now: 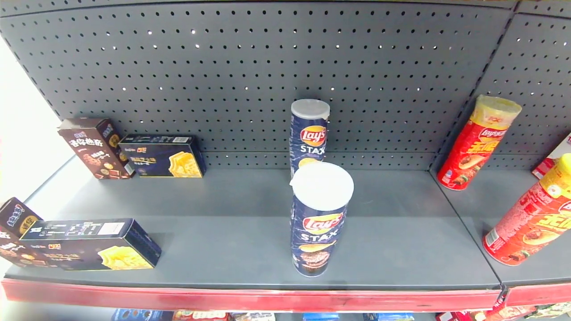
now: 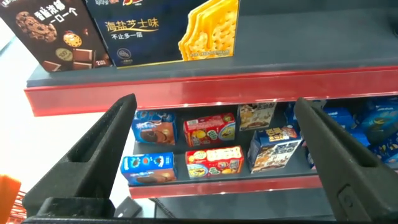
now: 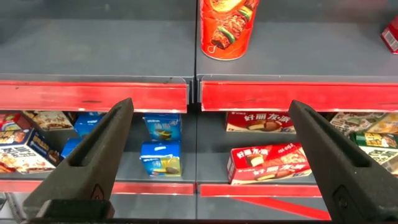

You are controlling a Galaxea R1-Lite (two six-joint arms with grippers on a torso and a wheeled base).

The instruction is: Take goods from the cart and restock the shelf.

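Two dark blue chip cans stand on the grey shelf: one near the front, one at the back by the pegboard. Two red chip cans lean on the right, one at the back and one at the front. A dark blue cracker box lies at the front left, seen close in the left wrist view. My left gripper is open, below the shelf's red front edge. My right gripper is open too, facing the red edge under a red can.
More boxes sit at the left: a brown cookie box and a blue cracker box at the back, another brown box at the front corner. Lower shelves hold small snack boxes. Room lies open mid-shelf.
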